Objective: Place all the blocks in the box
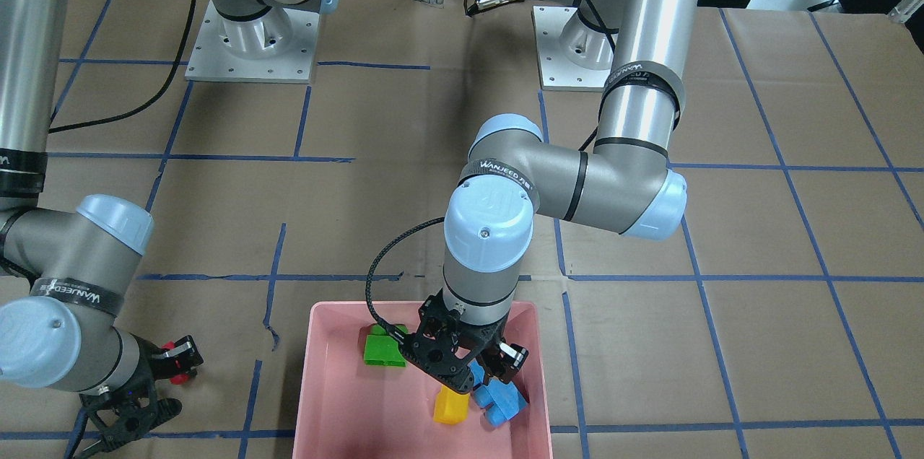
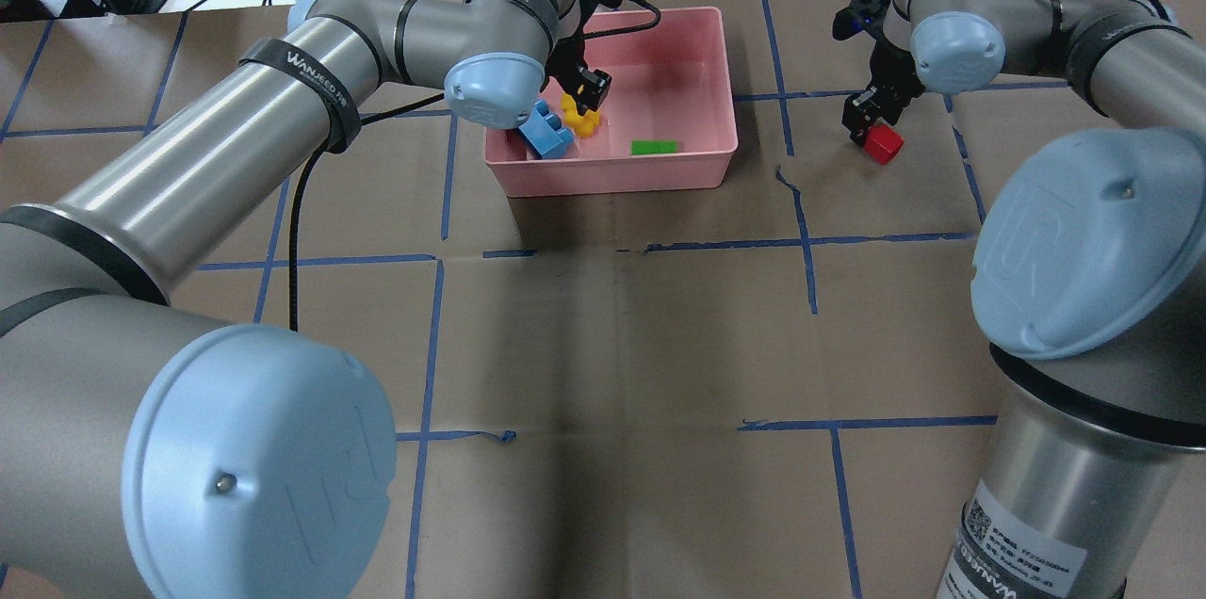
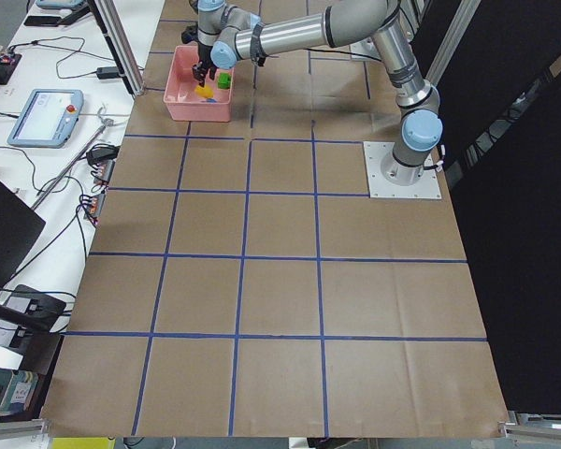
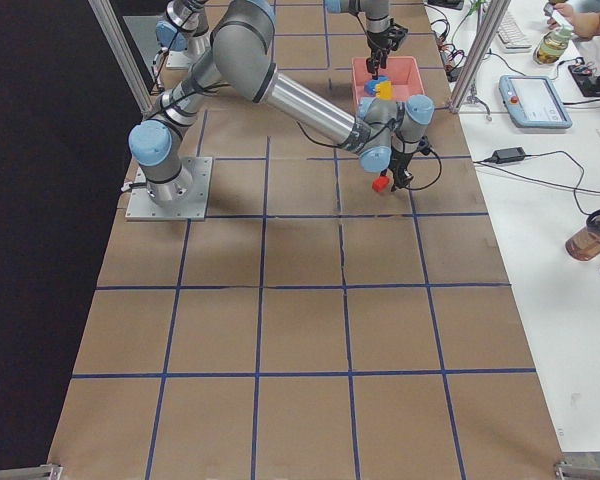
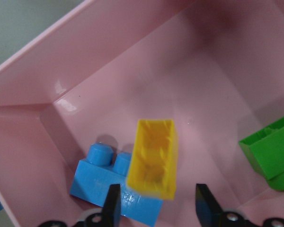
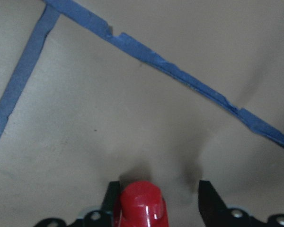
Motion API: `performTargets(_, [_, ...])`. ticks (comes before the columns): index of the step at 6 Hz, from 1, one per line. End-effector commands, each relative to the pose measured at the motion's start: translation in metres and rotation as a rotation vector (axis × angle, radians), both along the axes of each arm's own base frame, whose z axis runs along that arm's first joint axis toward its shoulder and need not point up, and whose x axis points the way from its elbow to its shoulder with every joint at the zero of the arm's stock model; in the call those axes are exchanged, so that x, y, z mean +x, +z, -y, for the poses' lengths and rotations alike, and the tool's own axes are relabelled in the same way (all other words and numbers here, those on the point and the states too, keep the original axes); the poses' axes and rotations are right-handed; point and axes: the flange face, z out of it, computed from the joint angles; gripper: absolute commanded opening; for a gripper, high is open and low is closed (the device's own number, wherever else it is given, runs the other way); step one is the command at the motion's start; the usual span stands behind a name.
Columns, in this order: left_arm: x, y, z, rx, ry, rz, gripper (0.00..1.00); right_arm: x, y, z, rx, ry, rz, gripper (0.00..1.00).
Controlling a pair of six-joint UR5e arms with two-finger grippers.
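Overhead exterior: pink box (image 2: 612,175) at the far side of the table (image 2: 603,345), between the two arms.
Left gripper (image 5: 157,210): spread wide above the box floor, gripping nothing.
Yellow block (image 5: 154,158): hollow underside up, just beside the blue block (image 5: 97,172), near a box corner.
Green block (image 2: 654,147): on the box floor, apart from those two.
Right gripper (image 6: 156,203): spread, straddling the red block (image 6: 141,203).
Red block: outside the box, well to one side.
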Motion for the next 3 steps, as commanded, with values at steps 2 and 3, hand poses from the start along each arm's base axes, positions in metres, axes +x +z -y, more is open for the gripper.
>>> performTargets(2, [0.038,0.083,-0.048,0.114,0.043,0.109,0.99,-0.001,0.0,-0.001,0.003,0.001,-0.011,0.18])
performTargets(3, [0.08,0.112,-0.072,0.134,0.107,0.108,0.99,-0.001,0.005,0.001,-0.006,0.0,-0.011,0.09])
